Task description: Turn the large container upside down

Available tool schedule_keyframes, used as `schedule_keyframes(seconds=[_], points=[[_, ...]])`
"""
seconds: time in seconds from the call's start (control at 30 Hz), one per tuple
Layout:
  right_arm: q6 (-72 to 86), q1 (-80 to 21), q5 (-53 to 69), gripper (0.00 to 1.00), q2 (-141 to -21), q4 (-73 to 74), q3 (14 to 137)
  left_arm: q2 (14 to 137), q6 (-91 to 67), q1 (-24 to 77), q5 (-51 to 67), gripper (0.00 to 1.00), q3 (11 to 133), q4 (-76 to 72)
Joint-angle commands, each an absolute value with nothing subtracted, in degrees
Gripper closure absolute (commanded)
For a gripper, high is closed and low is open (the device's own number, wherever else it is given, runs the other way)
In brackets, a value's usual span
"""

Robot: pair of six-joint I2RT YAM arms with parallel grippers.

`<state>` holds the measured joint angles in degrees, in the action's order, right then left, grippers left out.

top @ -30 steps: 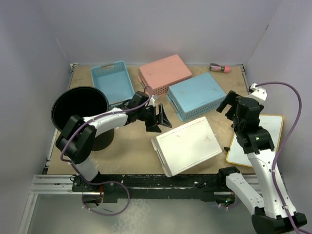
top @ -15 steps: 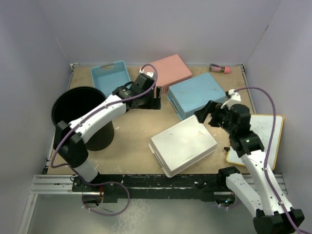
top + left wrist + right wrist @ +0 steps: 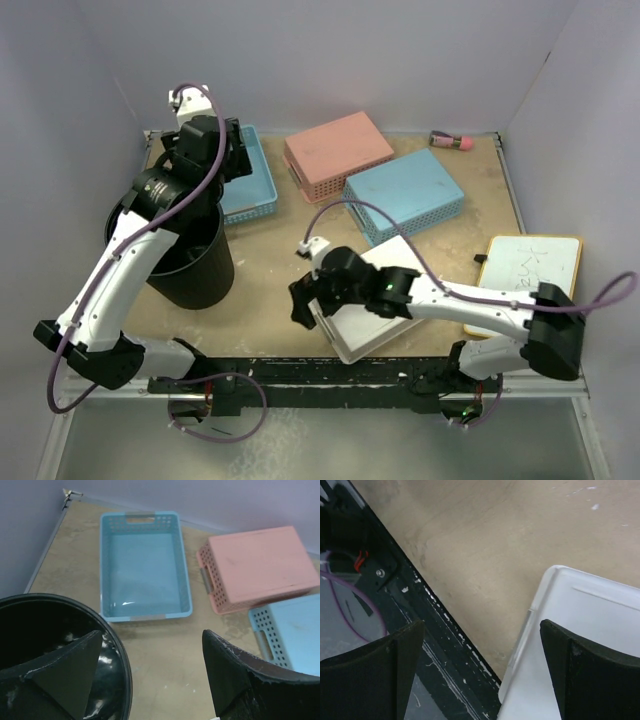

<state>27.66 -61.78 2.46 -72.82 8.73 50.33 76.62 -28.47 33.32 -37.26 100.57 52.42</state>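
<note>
The large container (image 3: 190, 268) is a tall black round bin standing upright, mouth up, at the table's left. In the left wrist view its rim and dark inside (image 3: 50, 620) fill the lower left. My left gripper (image 3: 203, 168) is open and empty, raised above the bin's far right rim. In its own view (image 3: 150, 675) one finger hangs over the bin's mouth and the other over bare table. My right gripper (image 3: 305, 300) is open and empty, low at the far left corner of the white basket (image 3: 400, 290), with one finger over that corner (image 3: 580, 630).
An open blue basket (image 3: 145, 565) lies just beyond the bin. A pink basket (image 3: 337, 150) and a second blue basket (image 3: 405, 195) lie upside down at the back middle. A whiteboard (image 3: 525, 275) lies at the right, a pink marker (image 3: 452, 140) at the back. The black front rail (image 3: 395, 605) runs on the near side of the right gripper.
My left arm has swung from the table's middle up and left to above the bin's rim. My right arm has reached from the right side across to the white basket's far left corner.
</note>
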Motion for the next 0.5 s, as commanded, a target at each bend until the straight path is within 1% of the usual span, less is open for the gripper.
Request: schedule_keyframes(seconds=[0.0,0.17,0.3,0.47], points=[[22.6,-67.65,-4.3,0.0,-79.07,11.78,55.61,78.1,-28.24,32.43,-40.8,0.22,99.35,55.89],[22.51,-67.73,-10.6,0.0,-83.22,17.54,56.68,79.0,-27.88,32.43,-40.29,0.23,99.4,55.81],[22.44,-67.58,-19.13,0.0,-85.67,22.44,59.12,79.02,-26.81,32.43,-40.73,0.24,101.9,57.67],[22.08,-67.58,-19.88,0.0,-85.89,20.27,61.66,78.33,-26.43,32.43,-42.8,0.25,104.8,62.42]])
